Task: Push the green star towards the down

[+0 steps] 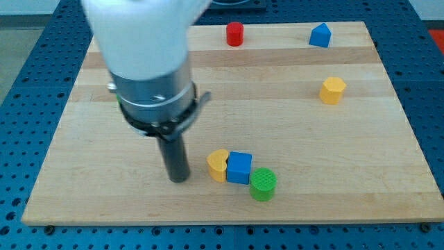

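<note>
Only a sliver of the green star shows in the camera view; the large arm body [149,62] covers the board's upper left and hides the rest. My tip [179,179] rests on the board at the lower middle. Just to its right lies a row of three touching blocks: a yellow block [217,165], a blue cube [239,167] and a green cylinder [263,184]. The tip stands a short gap left of the yellow block and does not touch it.
A red cylinder [235,33] and a blue block [320,35] sit near the board's top edge. A yellow hexagon block [333,90] lies at the right. The wooden board [361,160] ends close below the green cylinder.
</note>
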You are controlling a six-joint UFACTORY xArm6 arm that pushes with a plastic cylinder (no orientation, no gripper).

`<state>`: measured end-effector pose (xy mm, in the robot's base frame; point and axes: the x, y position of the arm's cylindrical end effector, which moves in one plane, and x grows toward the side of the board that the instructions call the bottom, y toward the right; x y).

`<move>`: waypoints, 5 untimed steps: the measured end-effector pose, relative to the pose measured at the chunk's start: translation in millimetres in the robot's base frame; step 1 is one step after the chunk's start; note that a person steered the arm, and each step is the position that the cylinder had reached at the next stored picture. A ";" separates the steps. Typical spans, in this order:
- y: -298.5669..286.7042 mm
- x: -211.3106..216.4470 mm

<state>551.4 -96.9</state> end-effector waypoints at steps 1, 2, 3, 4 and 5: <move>-43.7 -29.7; -84.0 -60.1; -112.1 -86.6; -132.5 -113.7; -144.3 -144.1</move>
<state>407.3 -241.2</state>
